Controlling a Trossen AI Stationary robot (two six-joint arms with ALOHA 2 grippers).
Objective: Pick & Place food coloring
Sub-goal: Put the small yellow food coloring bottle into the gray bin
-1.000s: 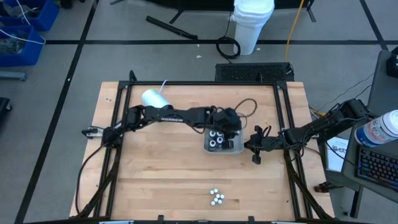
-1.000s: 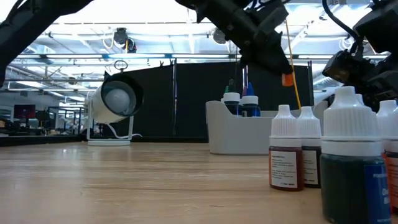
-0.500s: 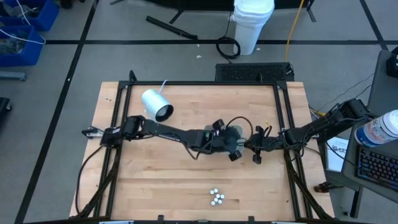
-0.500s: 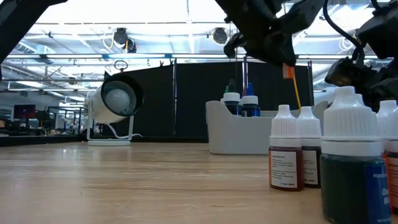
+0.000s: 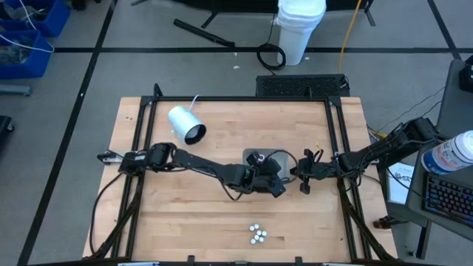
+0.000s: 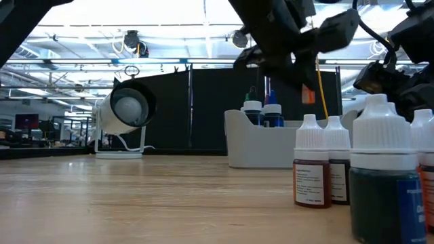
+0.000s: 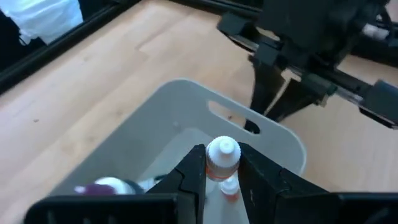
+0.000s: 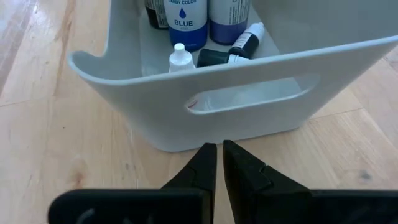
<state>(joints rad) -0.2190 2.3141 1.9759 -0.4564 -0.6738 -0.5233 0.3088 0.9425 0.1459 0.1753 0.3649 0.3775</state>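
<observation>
Left gripper (image 7: 222,177) is clamped on a little white-capped food coloring bottle (image 7: 222,157), hanging right above the grey tray (image 7: 186,106). Right gripper (image 8: 219,163) sits pinched closed, empty, just right of the tray.

You are looking down on a light wooden desk (image 5: 192,214) standing on a grey floor (image 5: 81,37) crossed by dark lines. A white bucket (image 5: 301,26) is sitting beyond the desk, with a yellow cable (image 5: 346,37) trailing beside it and blue bins (image 5: 26,29) at the far corner. In the low view, ceiling lights (image 6: 135,13) are glaring above black curtain panels (image 6: 203,108).
</observation>
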